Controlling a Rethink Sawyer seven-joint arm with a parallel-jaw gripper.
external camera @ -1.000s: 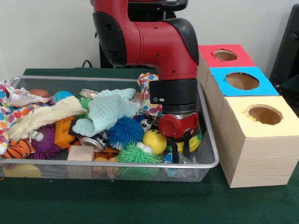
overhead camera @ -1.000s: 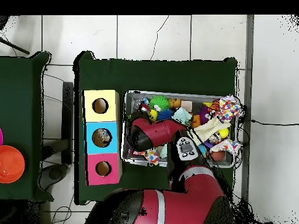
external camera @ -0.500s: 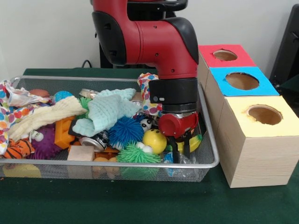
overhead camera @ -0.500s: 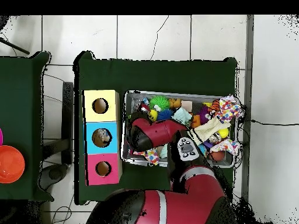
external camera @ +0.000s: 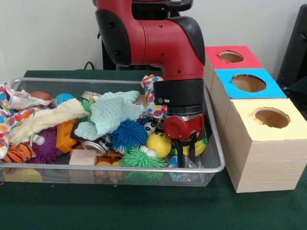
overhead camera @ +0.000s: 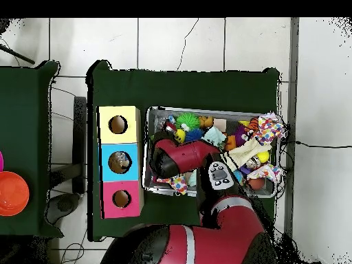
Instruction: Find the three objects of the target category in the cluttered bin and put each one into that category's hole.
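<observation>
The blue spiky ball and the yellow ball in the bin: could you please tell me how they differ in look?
The blue spiky ball bristles with soft spikes; the yellow ball is smooth and glossy. The blue spiky ball looks the larger of the two. The yellow ball lies right beside the gripper; the blue spiky ball lies farther from it, against the pale green cloth. Both are round and sit in the wire bin.

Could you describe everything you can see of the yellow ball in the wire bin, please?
The yellow ball looks smooth, glossy and round, like plastic or rubber. It sits near the bin's front right part, partly sunk among other toys. A blue spiky ball presses against its left, a green spiky toy lies below it, and the robot's hand reaches down just to its right.
</observation>
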